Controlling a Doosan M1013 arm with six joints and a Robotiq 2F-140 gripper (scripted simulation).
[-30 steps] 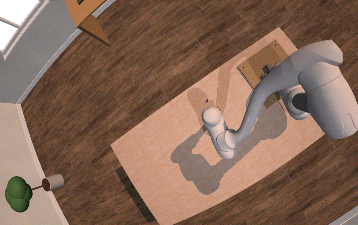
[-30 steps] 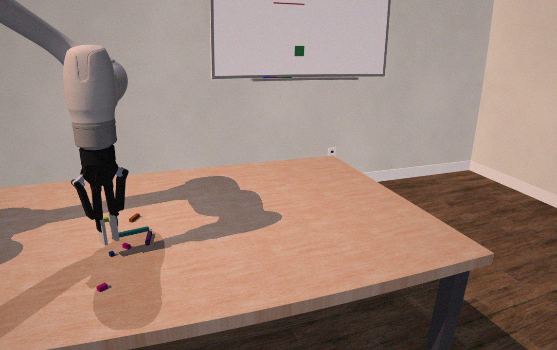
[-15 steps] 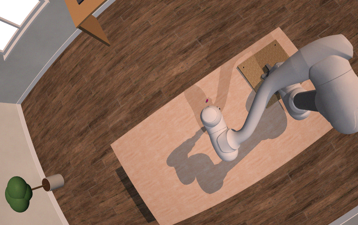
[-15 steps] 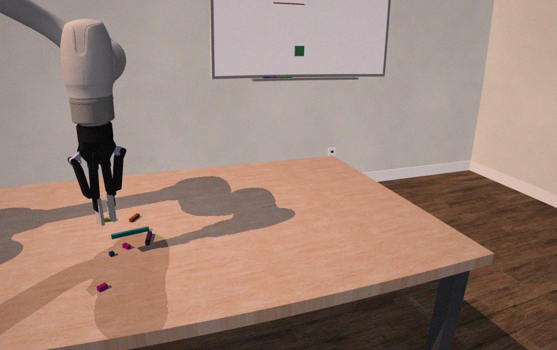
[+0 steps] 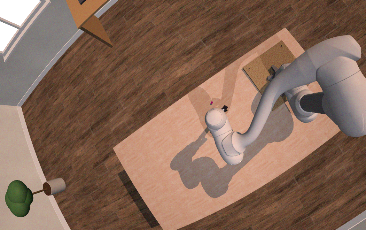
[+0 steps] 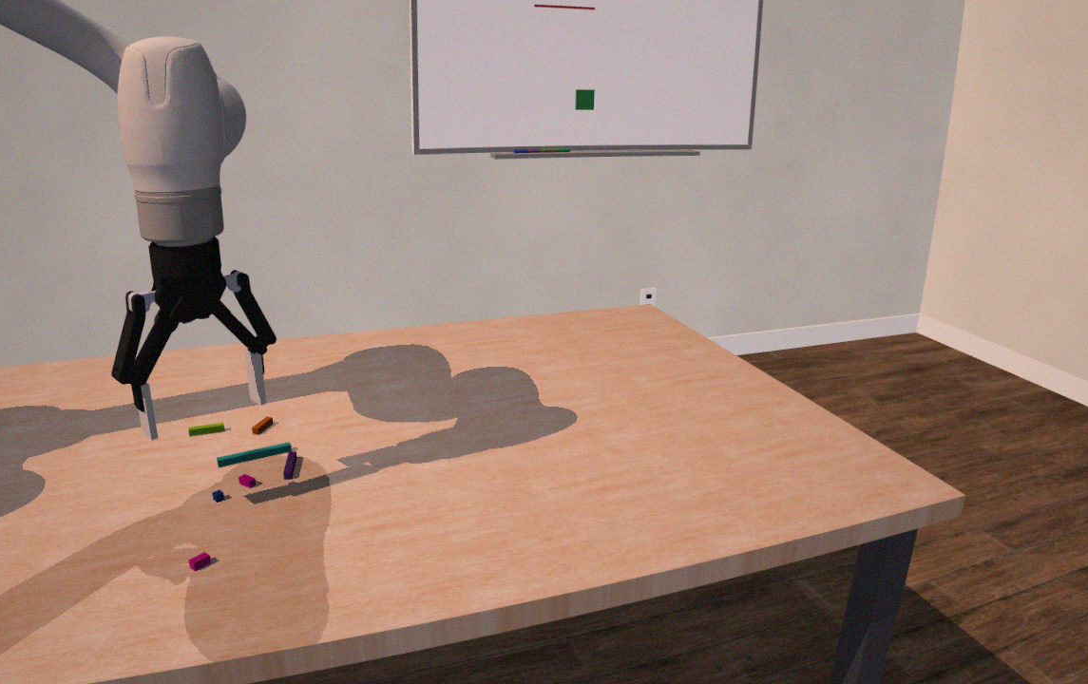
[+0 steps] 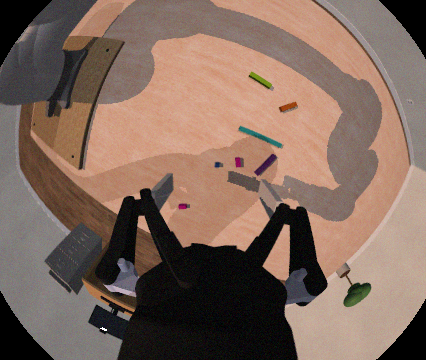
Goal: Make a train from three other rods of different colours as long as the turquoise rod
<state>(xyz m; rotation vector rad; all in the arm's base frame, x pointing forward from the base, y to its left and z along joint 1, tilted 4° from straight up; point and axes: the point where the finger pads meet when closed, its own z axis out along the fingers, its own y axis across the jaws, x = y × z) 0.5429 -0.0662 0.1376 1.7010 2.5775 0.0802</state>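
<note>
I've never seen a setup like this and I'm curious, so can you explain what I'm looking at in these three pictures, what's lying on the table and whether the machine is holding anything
This is one pale grey robot arm bolted to a wooden table. One picture looks straight down from the ceiling, one looks across the room from the side, and the round one comes from a camera on the arm's wrist, looking past its black claw.

Small coloured rods lie on the table: a lime rod, an orange rod, a long turquoise rod, a purple rod, a tiny blue rod and two magenta rods.

The claw hangs above the table, fingers spread wide, holding nothing.
</note>
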